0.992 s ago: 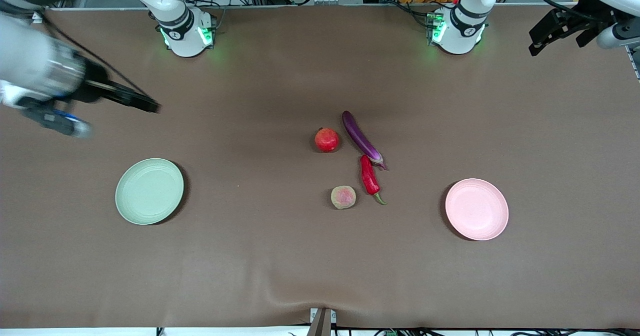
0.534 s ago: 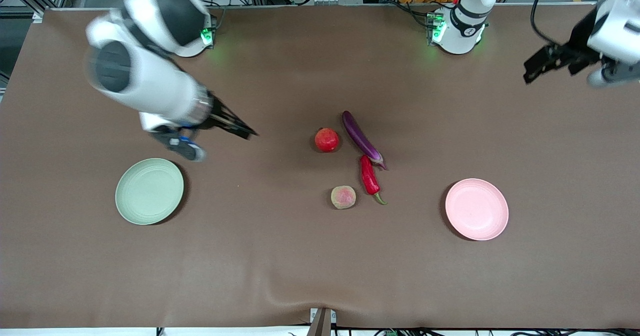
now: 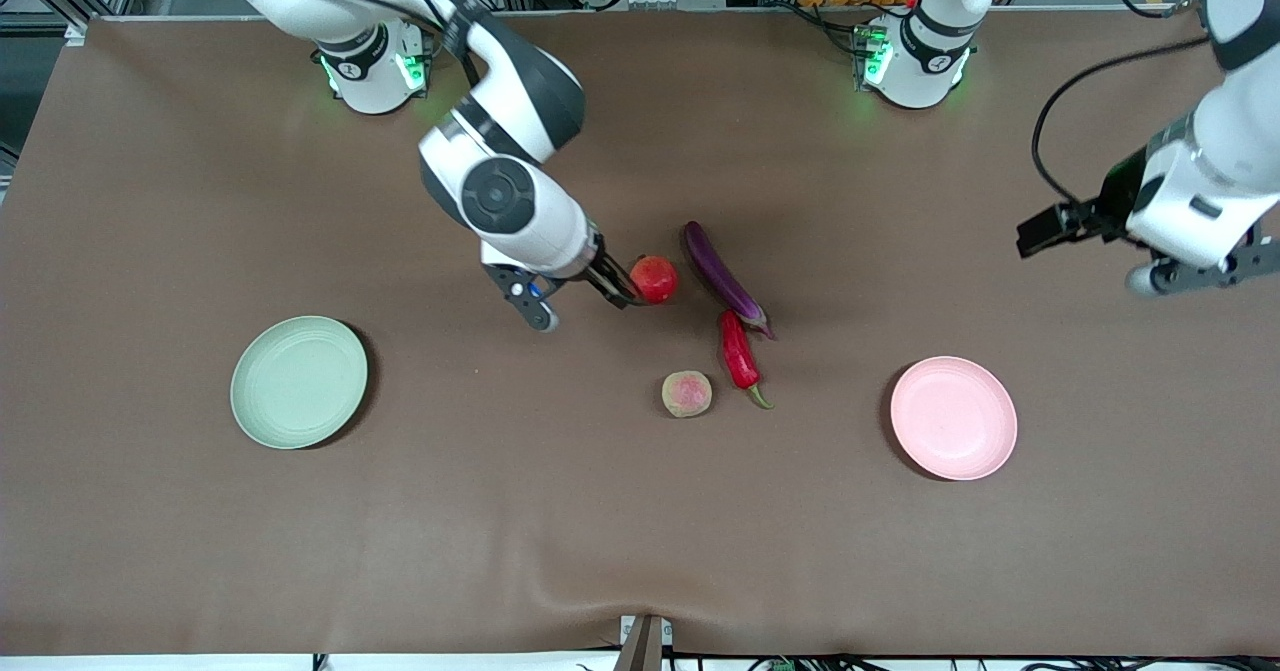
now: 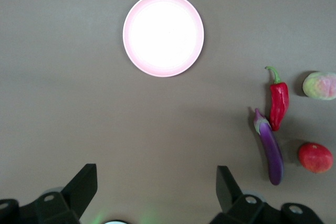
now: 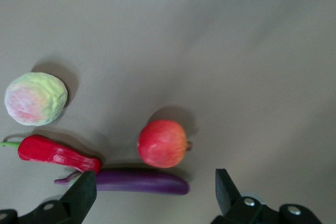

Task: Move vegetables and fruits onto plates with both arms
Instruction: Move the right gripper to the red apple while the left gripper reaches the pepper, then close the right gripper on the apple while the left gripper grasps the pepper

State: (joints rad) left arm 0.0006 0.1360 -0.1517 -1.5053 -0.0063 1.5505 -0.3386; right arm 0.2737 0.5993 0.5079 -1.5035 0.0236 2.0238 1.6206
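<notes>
Centrally on the bench [image 3: 640, 551]: pomegranate [image 3: 653, 279], eggplant [image 3: 722, 277], chili [image 3: 740, 353], peach [image 3: 687, 393]. Right gripper [image 3: 622, 294] well above the table, descending toward pomegranate, fingers spread, empty. Left gripper [image 3: 1040, 234] aloft near pink plate [image 3: 953, 418], fingers spread. Green plate [image 3: 299, 382] bare.

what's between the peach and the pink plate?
The red chili pepper lies beside the peach, toward the pink plate. From the pepper on to the plate the brown tablecloth is bare. The front view shows it.

Glossy eggplant [image 3: 722, 277] and chili [image 3: 740, 353]; matte plates [image 3: 953, 417], cloth table [image 3: 560, 511].
</notes>
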